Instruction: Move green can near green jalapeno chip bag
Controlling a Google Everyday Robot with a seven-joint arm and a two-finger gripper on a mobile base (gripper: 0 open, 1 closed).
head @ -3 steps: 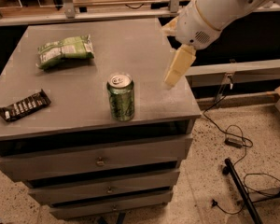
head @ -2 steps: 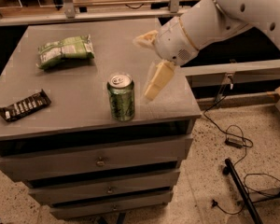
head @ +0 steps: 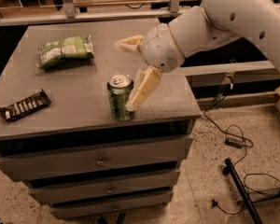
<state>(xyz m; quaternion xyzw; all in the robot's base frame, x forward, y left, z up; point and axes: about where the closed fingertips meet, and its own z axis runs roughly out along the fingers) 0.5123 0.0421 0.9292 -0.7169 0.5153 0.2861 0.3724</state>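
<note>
The green can [head: 119, 102] stands upright near the front edge of the grey cabinet top [head: 60, 85], silver pull-tab top showing. The green jalapeno chip bag [head: 65, 51] lies crinkled at the back left, well apart from the can. My gripper [head: 124, 75] is open, reaching in from the right at the can. One pale finger [head: 143, 88] lies across the can's right side; the other finger [head: 127, 43] is behind and above it. The can sits roughly between them and is not lifted.
A dark flat snack bar wrapper [head: 24, 105] lies at the front left of the top. Drawers [head: 100, 161] sit below. Cables [head: 233, 141] and a black stand leg [head: 238, 190] lie on the speckled floor to the right. Shelving stands behind.
My arm has swung left and down toward the can; the fingers now sit around it instead of off to its right. The can, bag and wrapper have not moved.
</note>
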